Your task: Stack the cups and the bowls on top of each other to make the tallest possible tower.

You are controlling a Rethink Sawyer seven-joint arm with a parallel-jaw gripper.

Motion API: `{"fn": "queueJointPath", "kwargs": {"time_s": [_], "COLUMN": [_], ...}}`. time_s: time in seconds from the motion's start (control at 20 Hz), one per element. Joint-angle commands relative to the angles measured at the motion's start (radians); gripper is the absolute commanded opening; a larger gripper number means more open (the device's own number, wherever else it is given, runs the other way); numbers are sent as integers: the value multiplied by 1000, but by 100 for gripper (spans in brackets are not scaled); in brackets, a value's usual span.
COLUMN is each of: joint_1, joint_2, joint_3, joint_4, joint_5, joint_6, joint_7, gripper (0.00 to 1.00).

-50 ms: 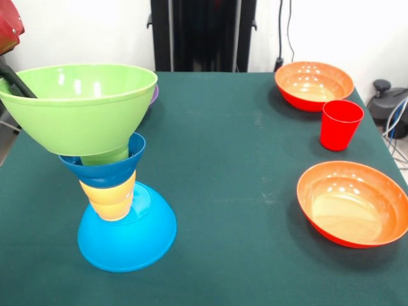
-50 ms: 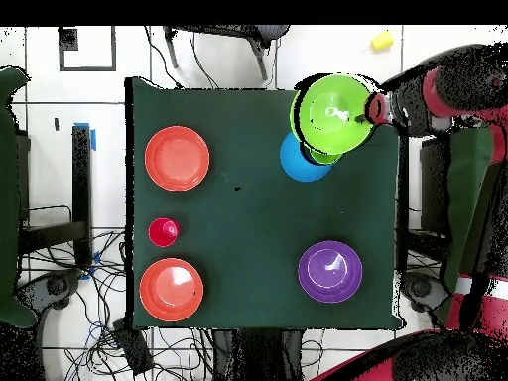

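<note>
On the green counter [image 1: 229, 191], nearest the front camera, lies 1 wide orange bowl [image 1: 352, 203], upright and empty. Level with it at the other side stands the tower [image 1: 108, 166]: the large light-blue bowl [image 1: 127, 236] upside down as base, a yellow cup [image 1: 109, 196] on it, the small dark-blue bowl [image 1: 107, 167] above that, then a green cup [image 1: 105, 157] showing just under the big green bowl [image 1: 80, 105], which the gripper holds in the air, mouth up and tipped, its rim leaning away from the pile's axis.

Further back stands the red cup [image 1: 340, 124], upright, and beyond it the second orange bowl [image 1: 313, 84]. The purple bowl [image 2: 329, 271] sits alone in the overhead view, well apart from the tower; in the front view only a sliver of it peeks out behind the green bowl.

The gripper [image 2: 375, 107] is at the green bowl's rim, on the side toward the counter's edge, with a dark part reaching into the bowl. The fingers are clamped on the rim.

The next move seems to turn on this: the bowl hangs off-centre from the base, so it likely needs settling level before release, or the pile may topple.
</note>
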Motion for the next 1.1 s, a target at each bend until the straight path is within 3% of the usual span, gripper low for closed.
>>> {"fn": "queueJointPath", "kwargs": {"time_s": [0.05, 0.35, 0.65, 1.1], "joint_1": [26, 27, 11, 5], "joint_2": [-25, -25, -58, -65], "joint_3": [-14, -13, -3, 11], "joint_4": [77, 73, 75, 72], "joint_5": [-51, -46, -5, 6], "joint_6": [-20, -14, 134, 176], "joint_7": [-271, -264, -267, -268], "gripper": [0, 0, 0, 0]}}
